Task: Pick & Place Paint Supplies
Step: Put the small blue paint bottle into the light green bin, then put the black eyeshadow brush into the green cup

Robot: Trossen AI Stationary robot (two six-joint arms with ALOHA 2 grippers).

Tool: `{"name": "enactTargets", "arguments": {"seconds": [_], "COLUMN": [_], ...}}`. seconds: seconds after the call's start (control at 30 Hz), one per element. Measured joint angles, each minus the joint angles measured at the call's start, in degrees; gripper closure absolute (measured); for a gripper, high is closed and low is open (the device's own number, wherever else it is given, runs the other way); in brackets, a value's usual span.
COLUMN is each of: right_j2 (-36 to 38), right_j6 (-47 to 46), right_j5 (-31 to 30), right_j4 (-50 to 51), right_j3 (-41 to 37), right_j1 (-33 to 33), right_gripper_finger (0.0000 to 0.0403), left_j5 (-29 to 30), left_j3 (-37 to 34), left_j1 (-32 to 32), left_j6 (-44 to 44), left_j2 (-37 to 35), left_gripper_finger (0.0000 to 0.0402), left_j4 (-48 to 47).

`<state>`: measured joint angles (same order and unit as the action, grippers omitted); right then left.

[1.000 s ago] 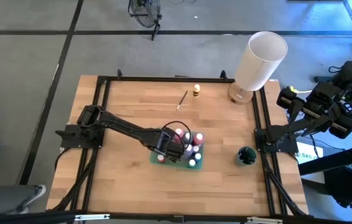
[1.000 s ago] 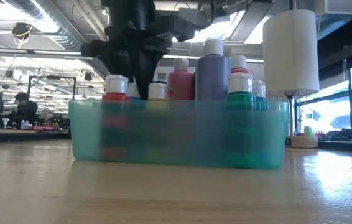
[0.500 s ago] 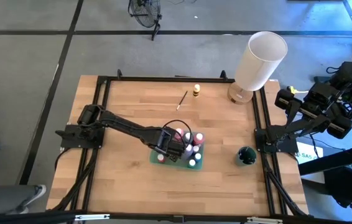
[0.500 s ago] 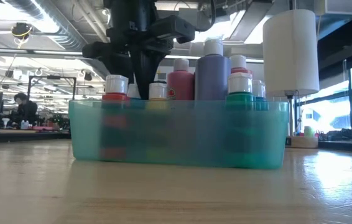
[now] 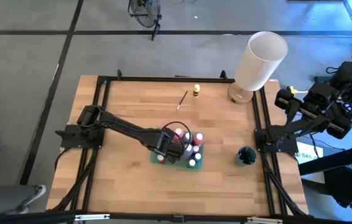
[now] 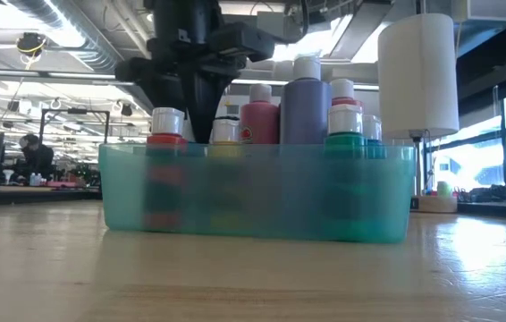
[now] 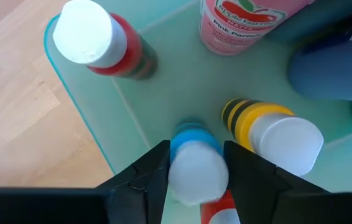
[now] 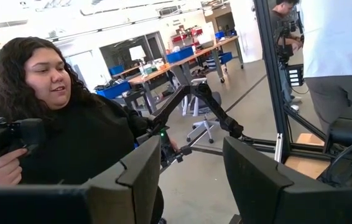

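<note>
A teal tray (image 5: 157, 159) near the table's middle holds several paint bottles: red (image 7: 95, 37), pink (image 7: 238, 25), yellow (image 7: 269, 124) and purple (image 6: 307, 107) among them. My left gripper (image 7: 194, 180) points down into the tray's left part (image 5: 171, 148), part open around a blue bottle (image 7: 191, 140) with a white cap. A thin brush (image 5: 181, 99) and a small yellow bottle (image 5: 196, 91) lie on the bare wood at the far side. My right gripper (image 8: 191, 174) is open and held high off the table's right edge (image 5: 286, 98), pointing into the room. My left gripper has the blue bottle's white cap (image 7: 198, 168) between its two fingers, one on each side. The fingers come from above, pointing down. The bottle stands upright, its lower part down in the tray beside the yellow bottle.
A large white cylinder (image 5: 260, 59) stands at the far right corner, and a dark green round thing (image 5: 246, 155) sits near the right edge. A black frame runs around the table. A person sits beyond the table in the right wrist view. Bare wood lies left of and nearer than the tray.
</note>
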<state>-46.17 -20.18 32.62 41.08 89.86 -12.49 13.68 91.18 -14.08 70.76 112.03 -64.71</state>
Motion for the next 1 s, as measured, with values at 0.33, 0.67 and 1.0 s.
{"name": "enactTargets", "arguments": {"seconds": [0.33, 0.67, 1.0], "right_j2": [-0.8, -1.4, -1.4], "right_j6": [0.0, 0.0, 1.5], "right_j5": [0.0, 0.0, 0.0], "right_j4": [0.0, -0.2, -0.2], "right_j3": [0.0, 0.0, 0.0], "right_j1": [0.0, 0.0, 0.0], "right_gripper_finger": [0.0225, 0.0225, 0.0225], "left_j5": [0.5, 3.3, 5.5], "left_j3": [0.4, 6.2, 19.7], "left_j1": [-0.1, -0.1, 2.2], "left_j6": [0.0, -1.6, -9.3], "left_j2": [0.0, 0.0, 0.1], "left_gripper_finger": [0.0221, 0.0212, 0.021], "left_j4": [-3.2, -10.3, -16.0]}}
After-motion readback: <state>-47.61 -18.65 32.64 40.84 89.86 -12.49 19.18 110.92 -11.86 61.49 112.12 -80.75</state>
